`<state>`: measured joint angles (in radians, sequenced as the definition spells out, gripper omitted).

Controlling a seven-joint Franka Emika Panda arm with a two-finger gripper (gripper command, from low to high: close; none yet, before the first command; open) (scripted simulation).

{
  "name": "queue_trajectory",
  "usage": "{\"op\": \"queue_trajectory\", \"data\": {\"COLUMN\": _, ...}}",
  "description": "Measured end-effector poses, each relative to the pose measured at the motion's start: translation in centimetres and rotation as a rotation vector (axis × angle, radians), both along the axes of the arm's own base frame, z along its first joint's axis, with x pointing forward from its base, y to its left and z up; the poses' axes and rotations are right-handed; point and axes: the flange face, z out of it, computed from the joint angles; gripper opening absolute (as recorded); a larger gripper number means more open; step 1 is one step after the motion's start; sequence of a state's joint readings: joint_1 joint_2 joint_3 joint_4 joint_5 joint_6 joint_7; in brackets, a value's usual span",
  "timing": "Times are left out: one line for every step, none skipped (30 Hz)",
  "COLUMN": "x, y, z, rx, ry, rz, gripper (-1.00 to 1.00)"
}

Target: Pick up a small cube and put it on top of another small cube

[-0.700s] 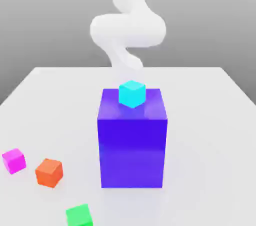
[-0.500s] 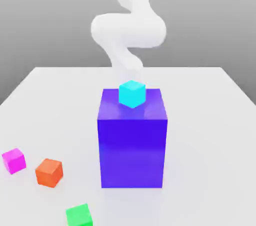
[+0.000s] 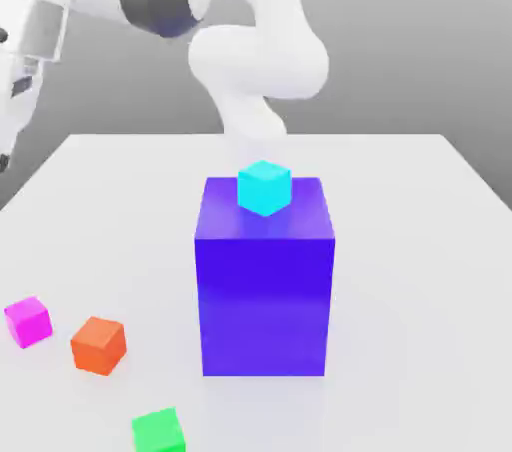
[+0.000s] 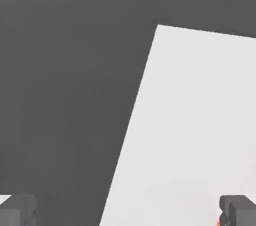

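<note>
Claw [image 4: 127,210] spread wide, empty, high over the desk [image 3: 420,240] edge. Small cube [image 3: 27,321] sits on the desk near the exterior view's left, beside the orange cube [image 3: 98,344]. Likely light, rigid, glossy so maybe slippery: pinch two opposite flat faces, centred.

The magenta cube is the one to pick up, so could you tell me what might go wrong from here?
The magenta cube sits on the table; a nudge might push it aside. The orange cube lies close beside it, so the open gripper could bump it.
</note>
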<state>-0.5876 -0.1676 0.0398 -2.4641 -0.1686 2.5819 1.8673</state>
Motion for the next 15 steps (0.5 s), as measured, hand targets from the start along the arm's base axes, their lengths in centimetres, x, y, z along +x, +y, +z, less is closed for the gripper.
{"op": "queue_trajectory", "data": {"x": -0.6, "y": -0.9, "z": -1.5, "rx": 0.021, "ry": 0.007, "rz": -0.060, "gripper": 0.00}}
{"op": "queue_trajectory", "data": {"x": -1.2, "y": -1.9, "z": -2.9, "rx": 0.041, "ry": 0.014, "rz": -0.121, "gripper": 0.00}}
{"op": "queue_trajectory", "data": {"x": -2.0, "y": -3.0, "z": -4.3, "rx": 0.062, "ry": 0.021, "rz": -0.187, "gripper": 0.00}}
{"op": "queue_trajectory", "data": {"x": -3.0, "y": -4.1, "z": -5.7, "rx": 0.083, "ry": 0.027, "rz": -0.256, "gripper": 0.00}}
{"op": "queue_trajectory", "data": {"x": -3.8, "y": -5.0, "z": -7.2, "rx": 0.104, "ry": 0.033, "rz": -0.318, "gripper": 0.00}}
{"op": "queue_trajectory", "data": {"x": -4.7, "y": -5.7, "z": -8.5, "rx": 0.125, "ry": 0.039, "rz": -0.380, "gripper": 0.00}}
{"op": "queue_trajectory", "data": {"x": -5.6, "y": -6.4, "z": -9.9, "rx": 0.146, "ry": 0.044, "rz": -0.442, "gripper": 0.00}}
{"op": "queue_trajectory", "data": {"x": -6.4, "y": -6.9, "z": -11.3, "rx": 0.168, "ry": 0.049, "rz": -0.502, "gripper": 0.00}}
{"op": "queue_trajectory", "data": {"x": -7.2, "y": -7.3, "z": -12.6, "rx": 0.189, "ry": 0.054, "rz": -0.559, "gripper": 0.00}}
{"op": "queue_trajectory", "data": {"x": -8.0, "y": -7.6, "z": -13.9, "rx": 0.210, "ry": 0.060, "rz": -0.617, "gripper": 0.00}}
{"op": "queue_trajectory", "data": {"x": -8.8, "y": -7.9, "z": -15.2, "rx": 0.232, "ry": 0.065, "rz": -0.674, "gripper": 0.00}}
{"op": "queue_trajectory", "data": {"x": -9.7, "y": -8.1, "z": -16.5, "rx": 0.253, "ry": 0.070, "rz": -0.732, "gripper": 0.00}}
{"op": "queue_trajectory", "data": {"x": -10.6, "y": -8.3, "z": -17.7, "rx": 0.276, "ry": 0.074, "rz": -0.791, "gripper": 0.00}}
{"op": "queue_trajectory", "data": {"x": -11.2, "y": -8.5, "z": -18.9, "rx": 0.292, "ry": 0.077, "rz": -0.835, "gripper": 0.00}}
{"op": "queue_trajectory", "data": {"x": -11.5, "y": -8.6, "z": -20.1, "rx": 0.300, "ry": 0.078, "rz": -0.858, "gripper": 0.00}}
